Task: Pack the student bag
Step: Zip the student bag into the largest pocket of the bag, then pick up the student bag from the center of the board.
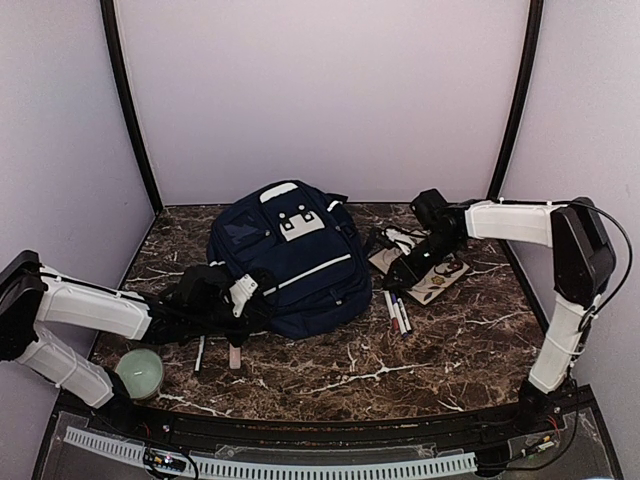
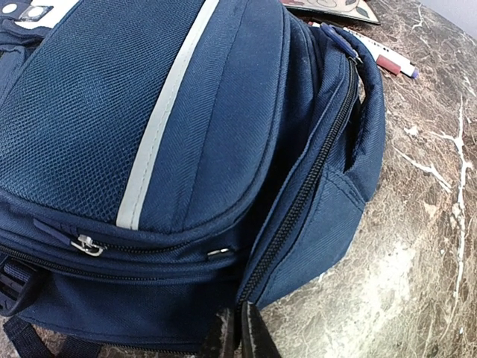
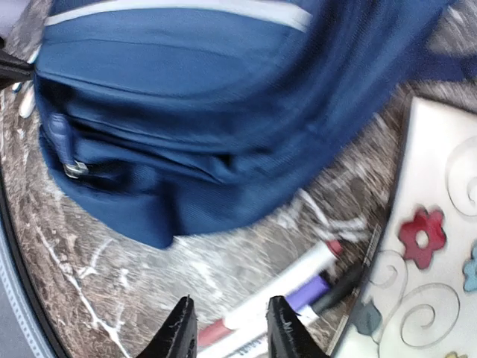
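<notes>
Bag (image 1: 290, 255) lies flat mid-table (image 1: 450, 350), front panel up, top end toward the back wall, zippers look closed. Left hand (image 1: 250, 300) is at the bag's near-left corner. In the left wrist view its fingers (image 2: 250, 335) are pressed together right at the bag's lower edge, where the side zipper (image 2: 298, 201) ends; can't tell if any fabric or a pull is pinched between them. Right hand (image 3: 231, 306) is on the bag's right side, low over the markers (image 3: 276, 287) — fingers apart, holding nothing, wrist view blurred. Markers lie side by side on the table, just beside the bag, with a flower-print notebook (image 3: 432, 246) right next to them on the far side from the bag. Near-left corner of the table: green candle (image 1: 140, 370) in a glass. Between it and the bag, a white pen (image 1: 200, 352) and a pale stick (image 1: 235, 355) — both apart from the bag.
</notes>
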You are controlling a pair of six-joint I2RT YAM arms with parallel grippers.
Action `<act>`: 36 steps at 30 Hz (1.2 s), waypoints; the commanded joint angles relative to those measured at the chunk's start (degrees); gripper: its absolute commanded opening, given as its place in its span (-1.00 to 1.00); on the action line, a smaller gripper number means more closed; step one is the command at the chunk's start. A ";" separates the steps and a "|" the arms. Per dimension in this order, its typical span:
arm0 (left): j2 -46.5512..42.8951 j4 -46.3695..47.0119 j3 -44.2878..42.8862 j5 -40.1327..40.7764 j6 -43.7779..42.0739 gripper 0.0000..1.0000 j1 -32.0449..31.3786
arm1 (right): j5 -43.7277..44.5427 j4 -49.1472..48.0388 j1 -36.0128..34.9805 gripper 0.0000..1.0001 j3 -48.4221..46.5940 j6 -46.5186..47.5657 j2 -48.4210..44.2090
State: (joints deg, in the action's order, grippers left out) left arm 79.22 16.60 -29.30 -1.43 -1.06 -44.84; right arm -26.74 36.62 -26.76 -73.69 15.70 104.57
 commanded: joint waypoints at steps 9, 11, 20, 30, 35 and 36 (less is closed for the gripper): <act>-3.47 -0.53 1.32 -1.35 0.99 -0.72 0.37 | -5.83 0.24 -11.51 -0.17 -14.80 -8.21 8.83; -3.61 -0.67 1.34 -2.17 0.80 -0.61 0.32 | -5.58 0.91 -12.99 -0.15 -16.70 -8.81 10.75; -4.98 -1.29 1.65 -2.32 1.38 -0.41 0.28 | -1.58 1.48 -17.03 0.02 -18.40 -11.41 14.79; -4.95 -0.96 -1.22 -3.40 0.96 -0.37 -1.17 | 5.05 -0.06 -17.32 -0.80 -15.10 -13.64 10.29; -2.15 -1.01 -6.19 -4.71 -1.24 -0.32 -3.33 | 4.56 -1.99 -17.24 -1.00 -12.27 -13.44 5.15; -1.31 -0.78 -7.18 -5.16 -1.75 -0.31 -3.97 | 4.44 -2.34 -17.18 -1.00 -11.96 -13.44 4.24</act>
State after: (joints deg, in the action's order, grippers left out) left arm 76.34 15.40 -31.99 -4.45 -0.54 -46.98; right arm -23.57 35.35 -44.05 -87.29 2.46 114.28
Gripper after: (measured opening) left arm 0.336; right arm 0.095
